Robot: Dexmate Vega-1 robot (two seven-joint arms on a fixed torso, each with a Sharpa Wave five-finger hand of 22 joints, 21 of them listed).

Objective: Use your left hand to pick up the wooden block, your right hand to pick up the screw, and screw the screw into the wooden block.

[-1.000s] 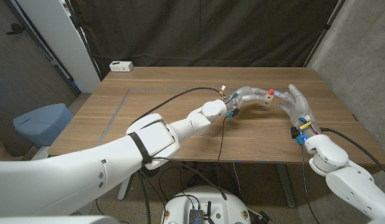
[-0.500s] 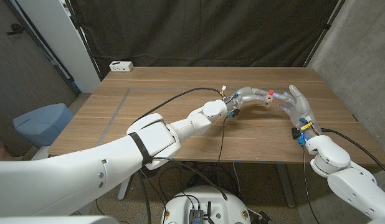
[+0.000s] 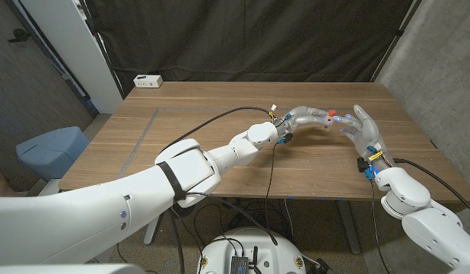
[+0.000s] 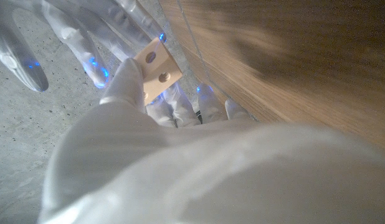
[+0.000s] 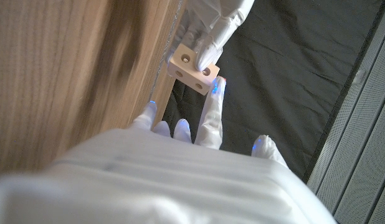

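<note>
The wooden block [image 4: 156, 67], small, stiff and probably light with drilled holes on its faces, sits pinched in the fingers [image 4: 127, 78] of our left hand [image 3: 307, 118], held up off the bench [image 3: 204, 114]. Our right hand [image 3: 362, 129] has a fingertip [image 5: 216, 87] at the block's edge, its other fingers spread; it does not hold the screw. We judge the flat sides the place to grip, leaving the holes uncovered.

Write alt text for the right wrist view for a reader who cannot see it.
A small pale wooden block with round holes is held up by the left hand's fingers, and a finger of the right hand reaches up to touch its underside. A blurred wooden table runs alongside, with a dark curtain behind.
</note>
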